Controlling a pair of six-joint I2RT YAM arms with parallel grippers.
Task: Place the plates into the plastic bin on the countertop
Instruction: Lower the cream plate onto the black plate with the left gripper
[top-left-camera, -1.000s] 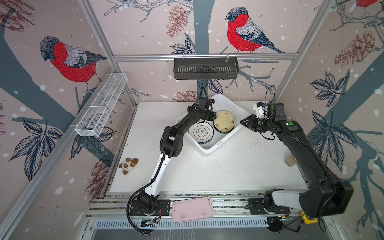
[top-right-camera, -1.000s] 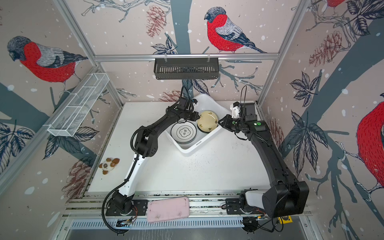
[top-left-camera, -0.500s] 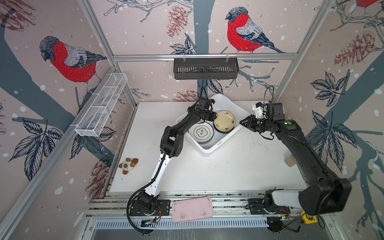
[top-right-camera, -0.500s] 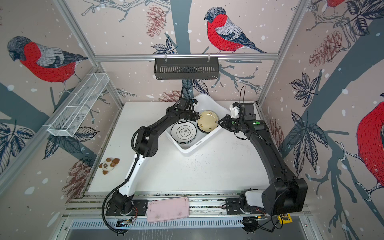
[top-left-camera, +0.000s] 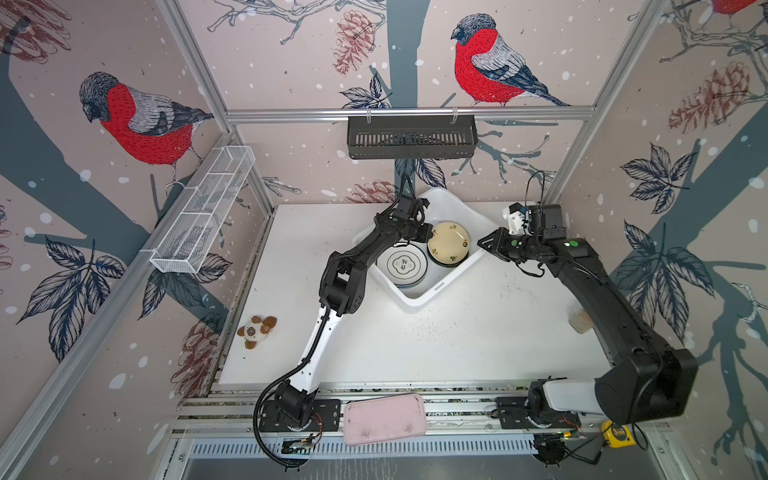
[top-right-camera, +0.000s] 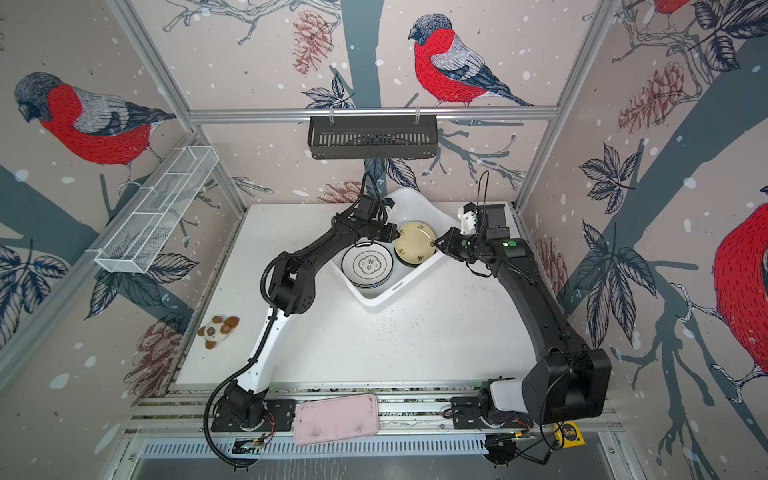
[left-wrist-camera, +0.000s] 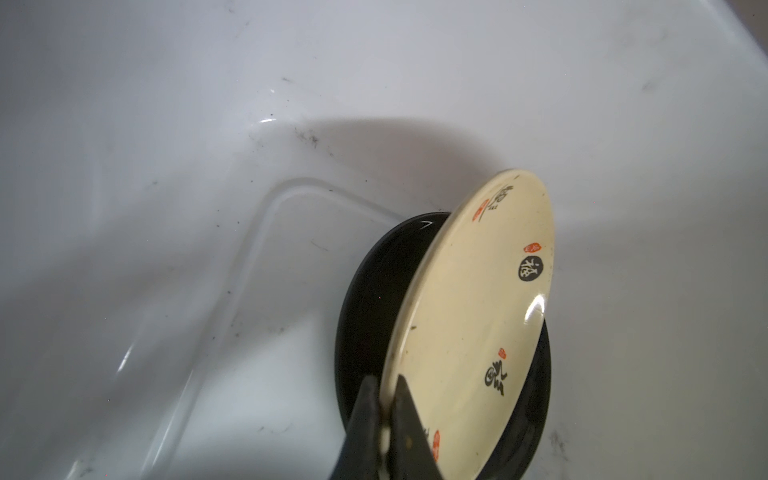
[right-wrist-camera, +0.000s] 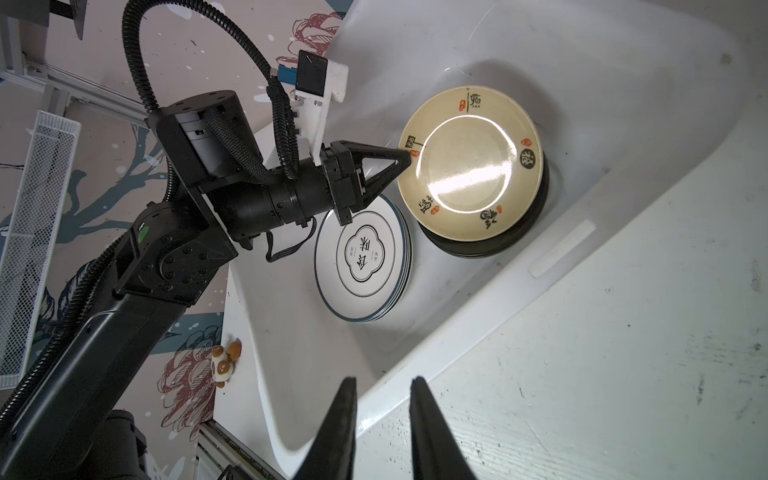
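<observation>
One glossy pale-yellow plate, pinched by left end effector, right end effector parted, empty

- pale yellow plate: black and orange-red marks round its rim
- black plate: plain black
- white plate: dark rim line, black emblem in the middle
- plastic bin: white
- countertop: white with dark specks
- tray: pink

The left arm and right arm are black, white near the bases. A ribbed hose hugs the left one; the right gripper's fingers are black, tapered.
</observation>
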